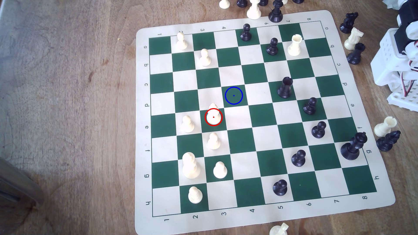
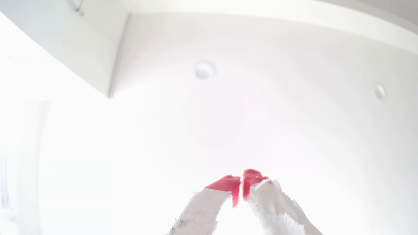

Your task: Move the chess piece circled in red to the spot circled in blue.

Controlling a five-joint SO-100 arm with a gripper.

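The chess piece (image 1: pixel 213 115), a slim cream bishop with a pointed top, stands inside the red ring on a dark green square of the board (image 1: pixel 260 223) in the exterior view. The spot (image 1: pixel 233 95), a green square with a blue ring and dot, lies one square diagonally away, up and to the exterior view's right, and is bare. The arm's white base (image 1: pixel 398 63) stands off the board at the exterior view's right edge, far from the piece. In the wrist view my gripper (image 2: pixel 241 180) points at a bright ceiling, its red-tipped fingers (image 2: pixel 226 183) pressed together with nothing between them.
Cream pawns (image 1: pixel 187 123) (image 1: pixel 213 141) stand close beside the ringed piece, and a bulkier cream piece (image 1: pixel 190 165) is nearer the front. Black pieces (image 1: pixel 285 87) fill the board's right half. Captured pieces (image 1: pixel 354 38) lie on the wooden table along the top and right edges.
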